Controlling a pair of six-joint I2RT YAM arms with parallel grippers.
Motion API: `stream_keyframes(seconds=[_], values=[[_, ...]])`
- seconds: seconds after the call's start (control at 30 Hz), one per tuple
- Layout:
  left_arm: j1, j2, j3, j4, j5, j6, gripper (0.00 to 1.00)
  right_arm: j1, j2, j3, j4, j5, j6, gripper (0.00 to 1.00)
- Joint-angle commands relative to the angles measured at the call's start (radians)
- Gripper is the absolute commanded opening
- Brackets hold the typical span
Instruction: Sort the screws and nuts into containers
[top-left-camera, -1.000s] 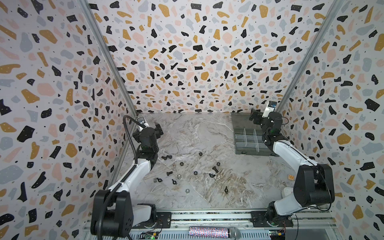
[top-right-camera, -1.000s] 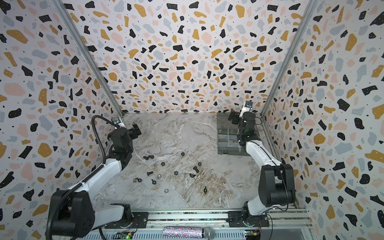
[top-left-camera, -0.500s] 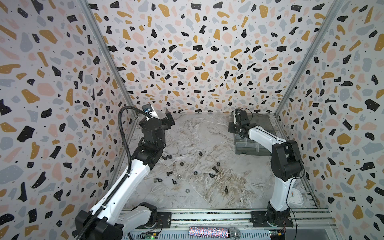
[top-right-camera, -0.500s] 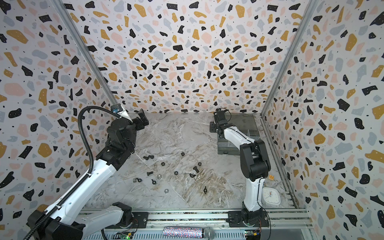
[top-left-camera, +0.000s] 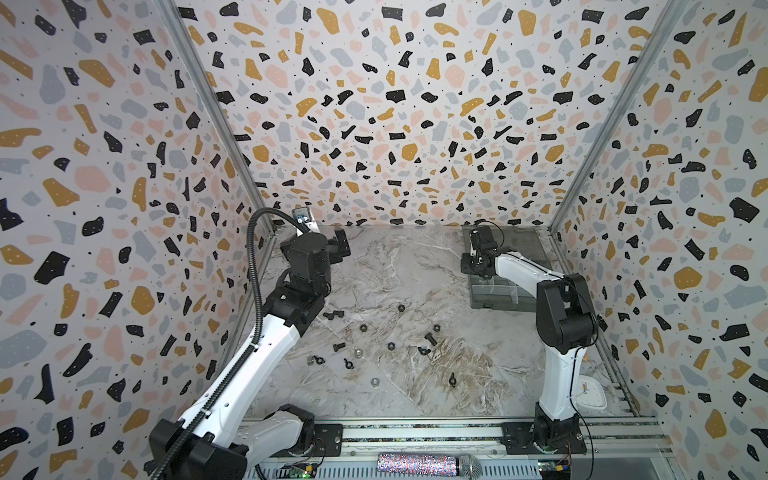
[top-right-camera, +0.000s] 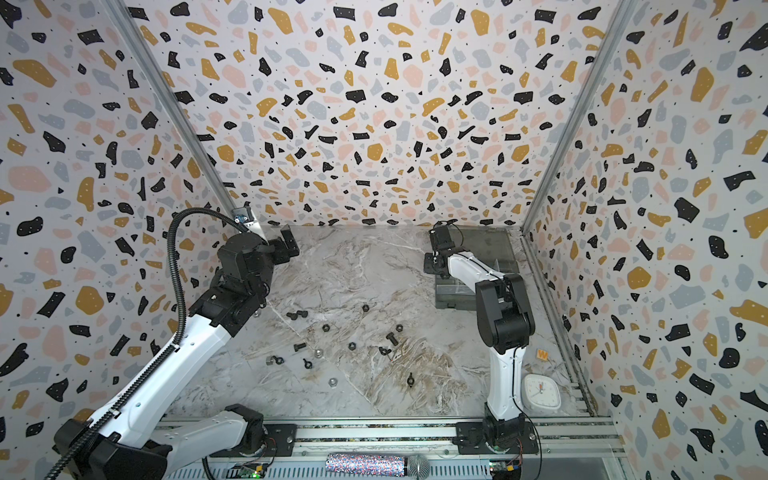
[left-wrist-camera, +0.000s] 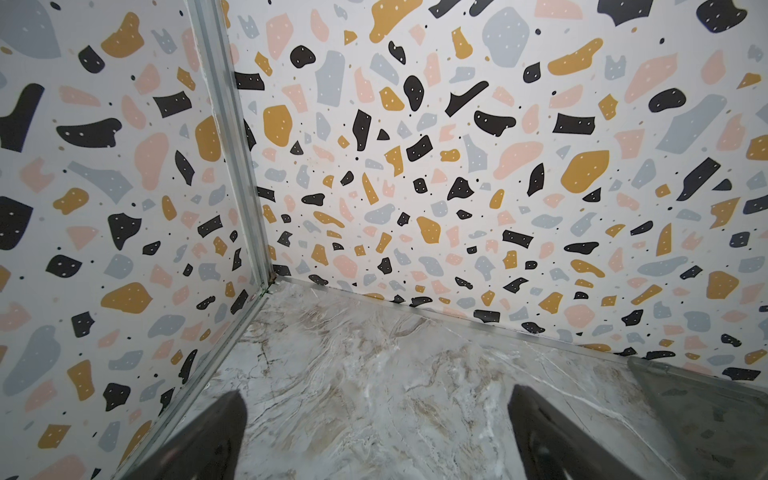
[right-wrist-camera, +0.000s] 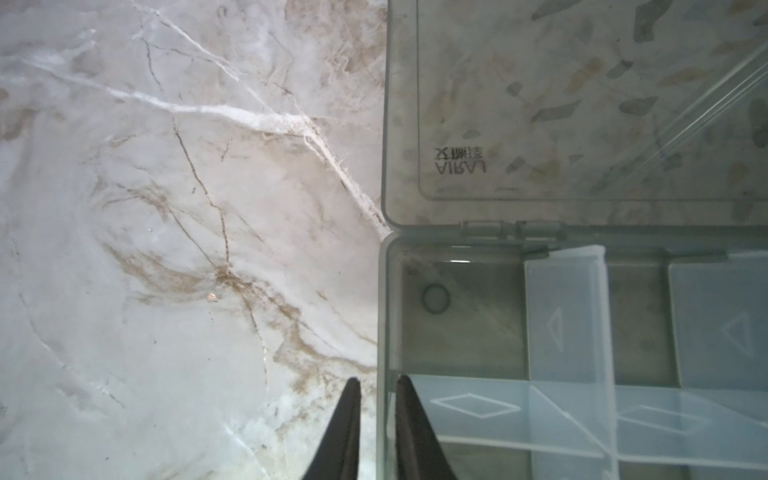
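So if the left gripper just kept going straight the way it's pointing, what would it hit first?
Most likely the speckled back wall, low by the corner post, or the marble tabletop just before it; depth is hard to judge. Nothing lies between the open left gripper and there.

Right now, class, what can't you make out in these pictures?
- Box compartments: right arm covers many in both top views; the right wrist view's edge cuts off others.
- Nuts, screws: too small in top views to count by type.
- Right gripper: whether it pinches the box wall is unclear.
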Motion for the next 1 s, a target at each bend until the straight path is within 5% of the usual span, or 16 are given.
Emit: stream_keyframes(seconds=[0.0,0.97], values=[[-0.002,-0.004,0.01,-0.027,-0.004,0.02,1.0,0.006,0.026,0.005,-0.1,-0.034,0.026,0.18],[-0.003,0.001,-0.009,0.003,0.013,0.027,1.0,0.045,-0.175,-0.1,-0.167,0.072,-0.048,0.31]])
